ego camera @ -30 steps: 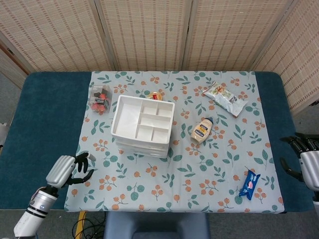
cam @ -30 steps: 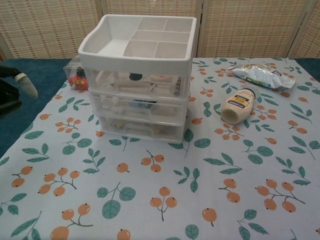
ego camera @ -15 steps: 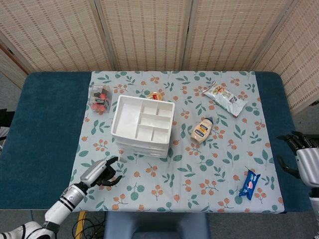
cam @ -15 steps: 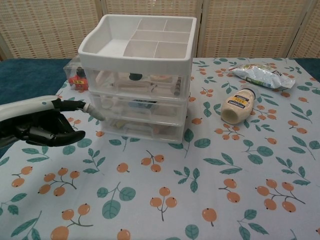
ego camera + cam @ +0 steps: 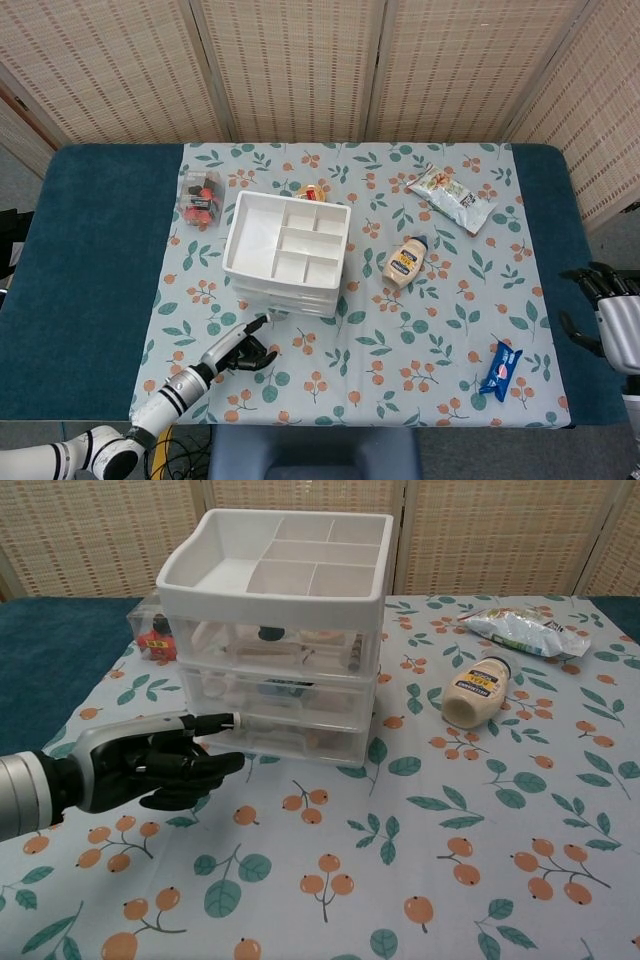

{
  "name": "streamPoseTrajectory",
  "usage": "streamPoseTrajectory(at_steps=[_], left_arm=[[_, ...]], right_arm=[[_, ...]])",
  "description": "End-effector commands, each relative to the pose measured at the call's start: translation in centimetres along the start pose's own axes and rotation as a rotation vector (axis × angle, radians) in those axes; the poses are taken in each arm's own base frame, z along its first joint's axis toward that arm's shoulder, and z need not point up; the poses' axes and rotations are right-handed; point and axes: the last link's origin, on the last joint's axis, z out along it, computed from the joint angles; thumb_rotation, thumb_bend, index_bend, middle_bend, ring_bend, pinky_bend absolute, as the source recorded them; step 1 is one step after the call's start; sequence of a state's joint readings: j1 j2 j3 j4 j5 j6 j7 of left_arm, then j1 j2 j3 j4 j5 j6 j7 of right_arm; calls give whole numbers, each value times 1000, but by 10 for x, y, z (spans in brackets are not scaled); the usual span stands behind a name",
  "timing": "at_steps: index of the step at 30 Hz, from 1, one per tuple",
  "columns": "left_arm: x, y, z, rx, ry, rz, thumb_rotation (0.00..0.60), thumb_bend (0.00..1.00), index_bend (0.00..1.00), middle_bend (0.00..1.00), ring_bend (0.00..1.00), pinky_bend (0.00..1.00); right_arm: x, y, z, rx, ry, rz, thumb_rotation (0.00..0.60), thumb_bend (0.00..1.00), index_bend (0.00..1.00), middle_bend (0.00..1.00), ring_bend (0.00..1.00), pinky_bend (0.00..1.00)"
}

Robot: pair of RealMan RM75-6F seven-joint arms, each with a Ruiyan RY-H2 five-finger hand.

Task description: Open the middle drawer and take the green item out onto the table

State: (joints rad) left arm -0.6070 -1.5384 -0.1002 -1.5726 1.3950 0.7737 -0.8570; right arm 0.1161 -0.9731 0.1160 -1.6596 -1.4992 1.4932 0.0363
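Reaching low across the floral cloth [image 5: 420,860], my left hand [image 5: 165,763] sits just in front of the white drawer unit [image 5: 275,630], one finger stretched out toward the lower-left corner of the drawers, the rest loosely spread and holding nothing. From the head view the same left hand [image 5: 240,350] lies on the near side of the unit [image 5: 285,250], close to its front but I cannot tell if the fingertip touches. All three drawers look pushed in. The middle drawer [image 5: 280,695] is closed, with a dark bluish-green shape showing through its clear front; the green item itself I cannot make out plainly.

My right hand [image 5: 605,315] hangs off the right edge of the desk [image 5: 90,260], fingers apart and empty, well away from everything.

On the cloth: a mayonnaise bottle [image 5: 478,692] lies on its side to the right of the unit, a crinkly snack bag [image 5: 525,632] sits farther back on the right, a clear box of red things [image 5: 200,197] rests behind the unit on the left, and a blue packet [image 5: 500,370] lies near the front right corner.
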Motion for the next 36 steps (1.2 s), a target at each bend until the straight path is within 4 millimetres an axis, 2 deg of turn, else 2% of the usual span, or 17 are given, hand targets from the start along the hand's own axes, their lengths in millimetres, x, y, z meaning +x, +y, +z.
streamPoseTrajectory(at_steps=[1,13,36], left_arm=[[-3,-2,8,3,18,-89,600,375,124,943,929,1000],[-7,-2,17,-24,5,-204,600,375,124,943,929,1000],[-9,0,33,-38,-6,-265,600,375,130,942,929,1000]], right_arm=[[0,1,0,-4,2,1,600,379,246,314,212,267],[1,2,-3,-16,3,-1,600,378,246,314,212,267],[0,4,-2,-27,-7,-7,600,379,246,314,212,267]])
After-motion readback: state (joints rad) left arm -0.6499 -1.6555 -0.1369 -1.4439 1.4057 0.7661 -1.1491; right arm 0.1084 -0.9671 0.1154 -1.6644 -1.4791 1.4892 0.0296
